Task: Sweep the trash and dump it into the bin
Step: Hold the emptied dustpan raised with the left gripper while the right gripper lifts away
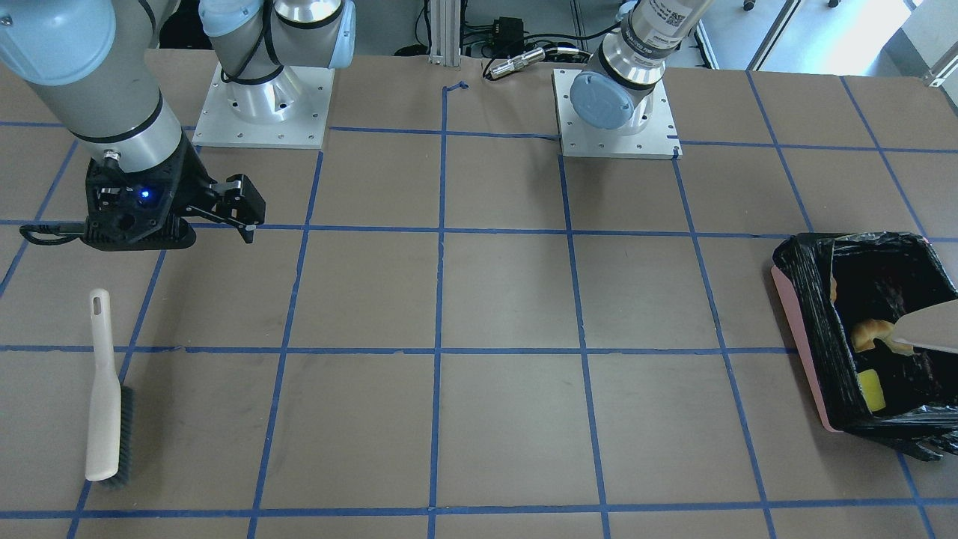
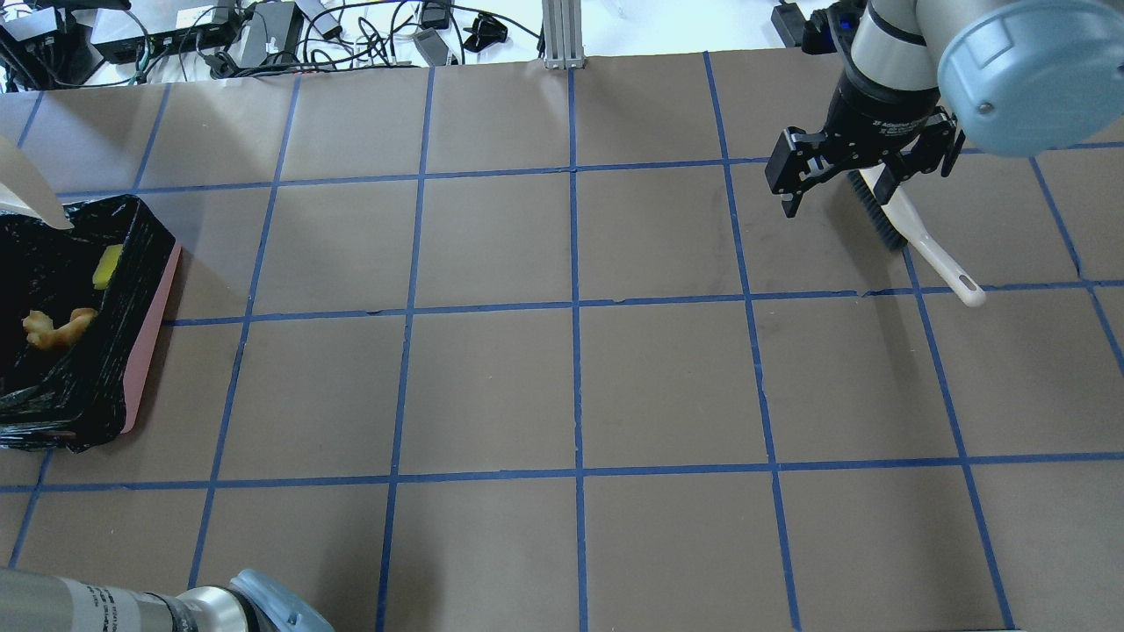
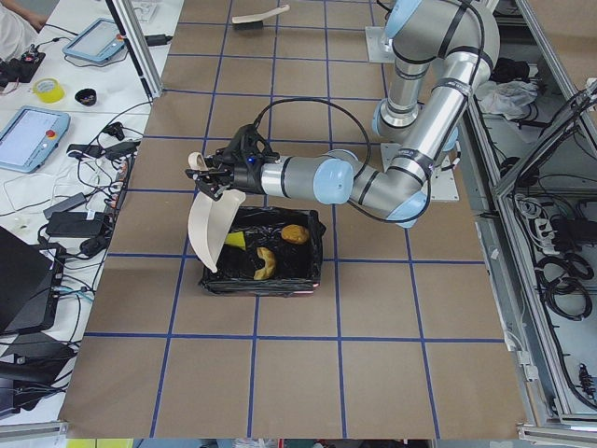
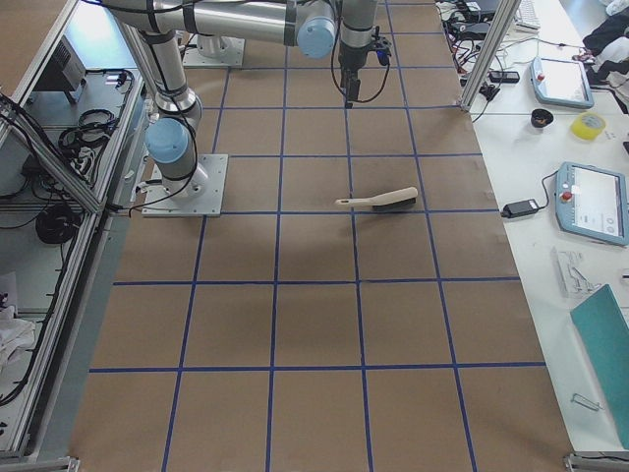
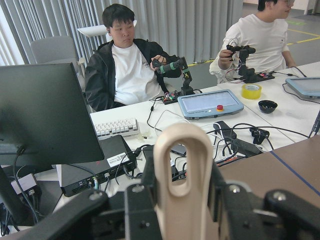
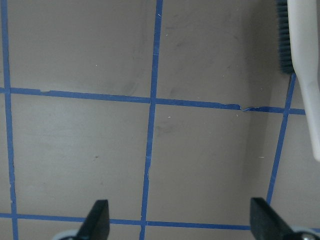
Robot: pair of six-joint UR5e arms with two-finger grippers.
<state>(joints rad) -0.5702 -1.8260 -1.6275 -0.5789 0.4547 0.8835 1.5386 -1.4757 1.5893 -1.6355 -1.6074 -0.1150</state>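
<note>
The bin [image 3: 266,280], pink-sided with a black bag, stands at the table's left end; it also shows in the front view [image 1: 804,352] and overhead [image 2: 149,351]. Inside lie the orange potato-like lump [image 3: 295,234], the curved rind slice [image 3: 264,263] and the yellow sponge piece [image 3: 235,240] [image 1: 870,389] [image 2: 107,266]. My left gripper [image 3: 210,175] is shut on the handle [image 5: 182,170] of the beige dustpan [image 3: 213,229], which hangs tilted down over the bin's far end. My right gripper [image 2: 839,197] [image 6: 181,225] is open and empty above the table.
The beige hand brush [image 2: 913,233] [image 1: 101,389] lies flat on the table just beyond my right gripper, and at the right wrist view's right edge [image 6: 302,60]. Blue tape lines grid the brown table. Cables and tablets sit past the far edge.
</note>
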